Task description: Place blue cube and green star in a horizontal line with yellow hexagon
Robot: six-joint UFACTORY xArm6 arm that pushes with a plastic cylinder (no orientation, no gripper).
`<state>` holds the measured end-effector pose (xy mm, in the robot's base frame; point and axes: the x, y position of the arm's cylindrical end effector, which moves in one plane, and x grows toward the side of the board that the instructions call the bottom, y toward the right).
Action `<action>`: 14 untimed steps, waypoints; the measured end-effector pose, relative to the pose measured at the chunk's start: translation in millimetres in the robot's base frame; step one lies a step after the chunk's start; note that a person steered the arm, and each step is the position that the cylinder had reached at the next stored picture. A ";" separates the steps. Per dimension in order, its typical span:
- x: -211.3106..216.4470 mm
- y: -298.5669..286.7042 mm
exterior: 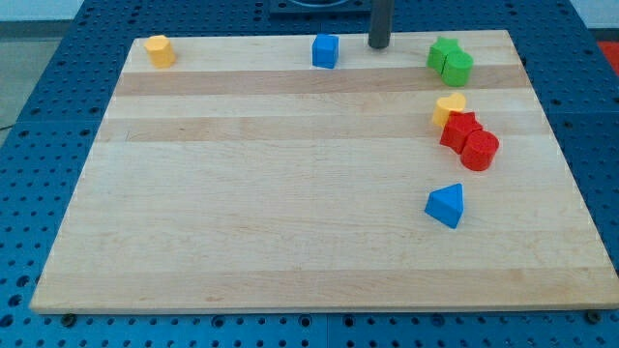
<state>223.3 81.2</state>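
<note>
The yellow hexagon [160,50] sits at the view's top left corner of the wooden board [290,222]. The blue cube [326,51] sits near the top edge, about level with it. The green star [443,53] lies at the top right, touching a green round block [458,68] on its lower right. My tip [378,44] stands at the top edge between the blue cube and the green star, a short way to the right of the cube and touching neither.
A yellow heart-like block [449,108] sits below the green pair, touching a red star-like block [461,130], which touches a red cylinder [480,151]. A blue triangular block [446,205] lies lower on the right. Blue pegboard surrounds the board.
</note>
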 end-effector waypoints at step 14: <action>-9.5 -169.8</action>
<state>213.8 -88.7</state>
